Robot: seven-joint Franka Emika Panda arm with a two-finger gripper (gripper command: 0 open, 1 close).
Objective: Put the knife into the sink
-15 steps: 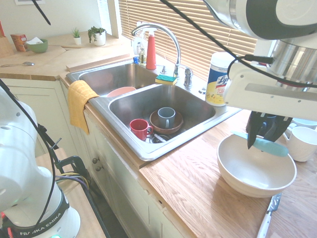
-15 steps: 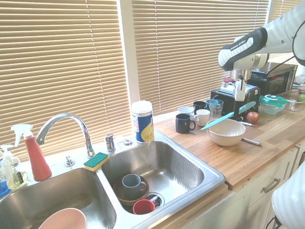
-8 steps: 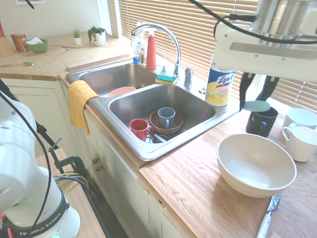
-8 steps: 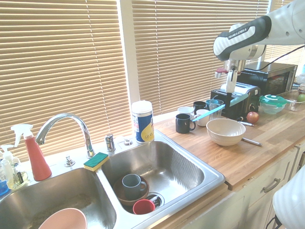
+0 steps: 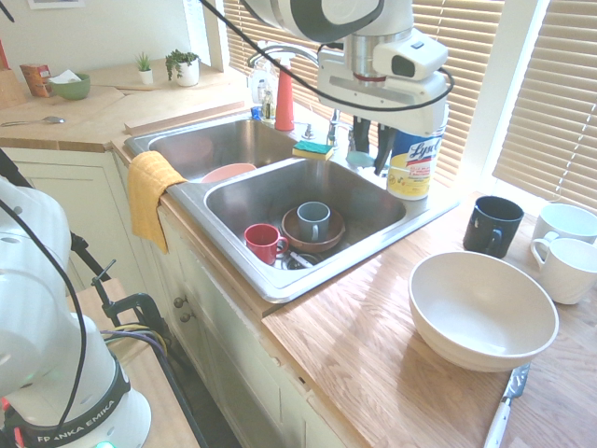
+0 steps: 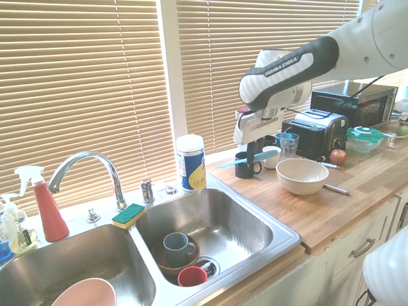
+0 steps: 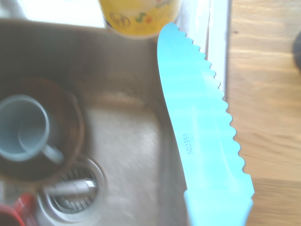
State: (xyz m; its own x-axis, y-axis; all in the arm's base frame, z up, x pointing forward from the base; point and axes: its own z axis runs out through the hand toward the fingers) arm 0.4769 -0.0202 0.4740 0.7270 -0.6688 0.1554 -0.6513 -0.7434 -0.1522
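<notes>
Now the two-finger gripper [image 6: 254, 155] pinches the long turquoise serrated plastic knife [image 6: 247, 159], held level above the stainless steel double sink's [image 6: 288, 237] right basin, near its far rim beside the yellow wipes canister [image 6: 190, 162].

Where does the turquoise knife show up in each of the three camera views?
First exterior view: the knife is a small turquoise sliver under the gripper, beside the wipes canister.
Second exterior view: it is held out roughly level over the sink's right edge.
Wrist view: its serrated blade fills the picture's middle.
Shared landmark: the wipes canister.
</notes>
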